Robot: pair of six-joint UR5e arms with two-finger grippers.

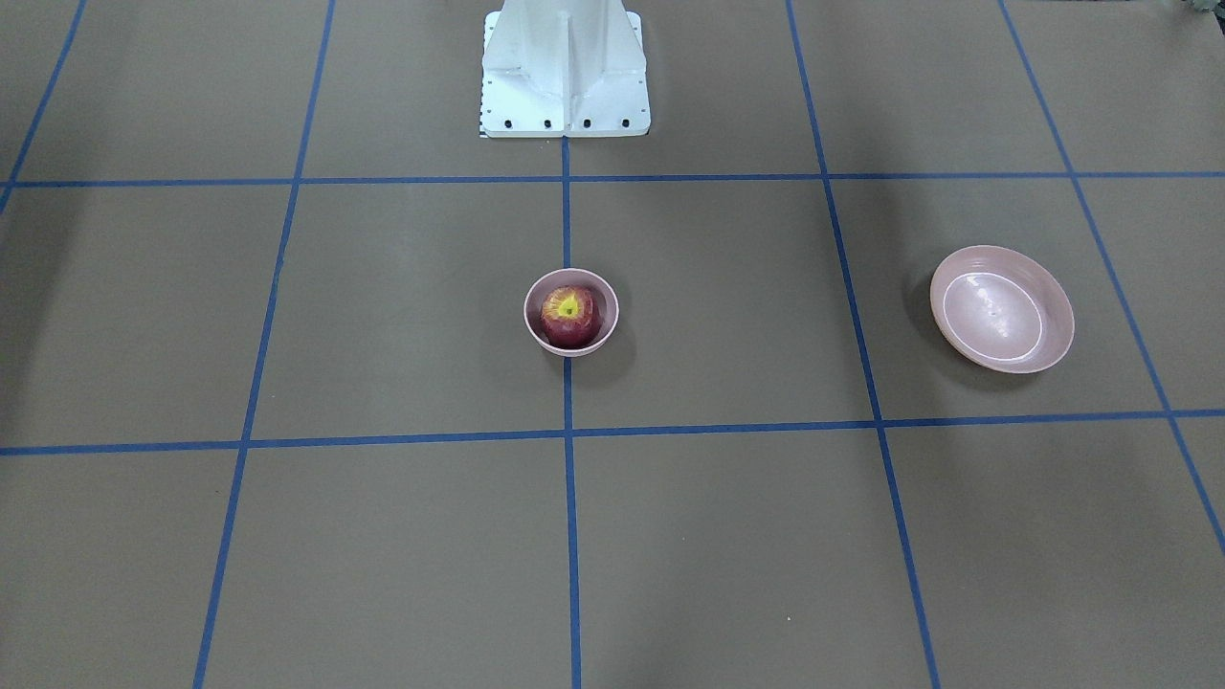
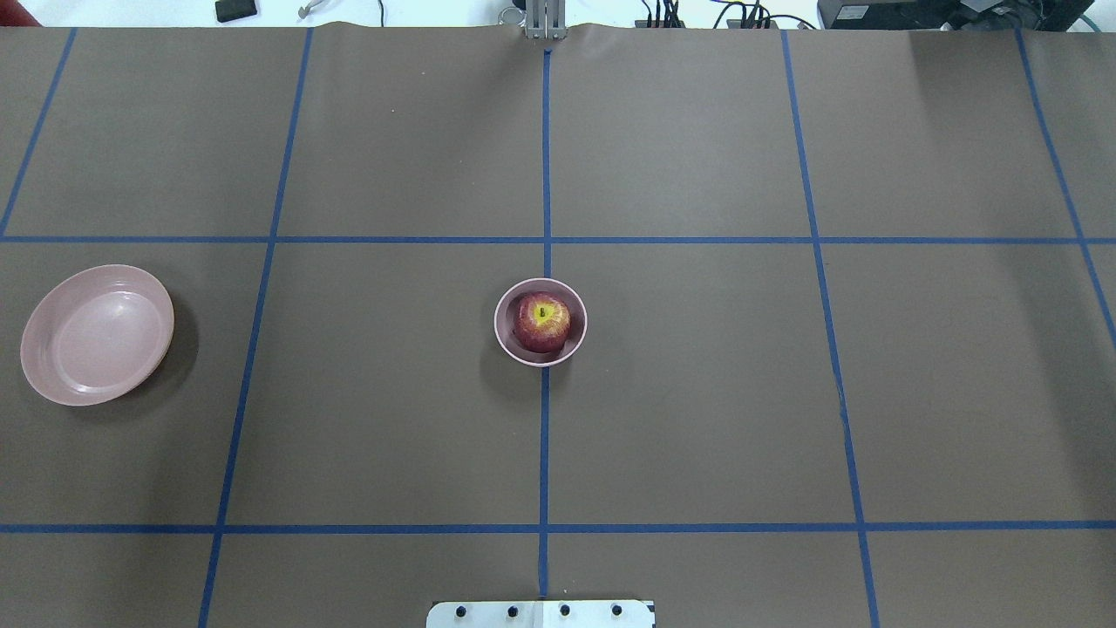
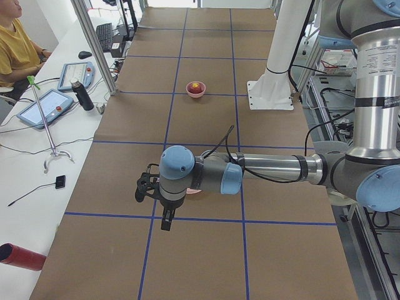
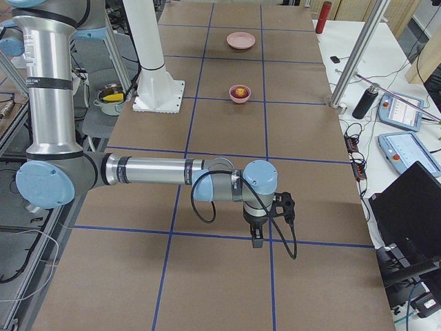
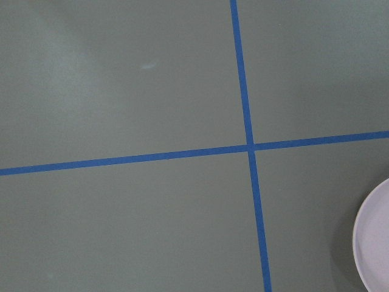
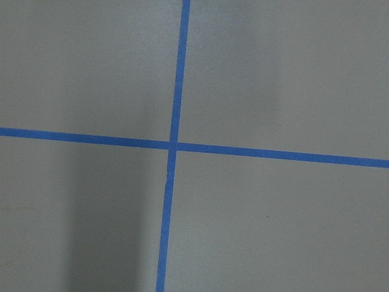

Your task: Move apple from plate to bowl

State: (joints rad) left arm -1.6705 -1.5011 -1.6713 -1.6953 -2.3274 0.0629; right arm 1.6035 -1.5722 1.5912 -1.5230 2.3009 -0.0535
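Observation:
The dark-red apple (image 1: 571,316) with its yellow stem patch sits inside the small deep pink bowl (image 1: 529,311) at the table's centre. Both also show in the overhead view: apple (image 2: 541,321), bowl (image 2: 500,325). The wide shallow pink plate (image 2: 96,335) lies bare on the robot's left side (image 1: 1002,308), and its edge shows in the left wrist view (image 5: 374,243). My left gripper (image 3: 166,220) hangs above the table near the plate, which is mostly hidden behind the arm there. My right gripper (image 4: 257,240) hangs above the table far from the bowl (image 4: 240,94). I cannot tell whether either is open or shut.
The white robot base (image 1: 565,72) stands at the table's edge behind the bowl. Blue tape lines grid the brown table. Beside the table are a person, tablets and a bottle (image 3: 81,95), and metal frame posts (image 4: 355,52) stand along its far edge.

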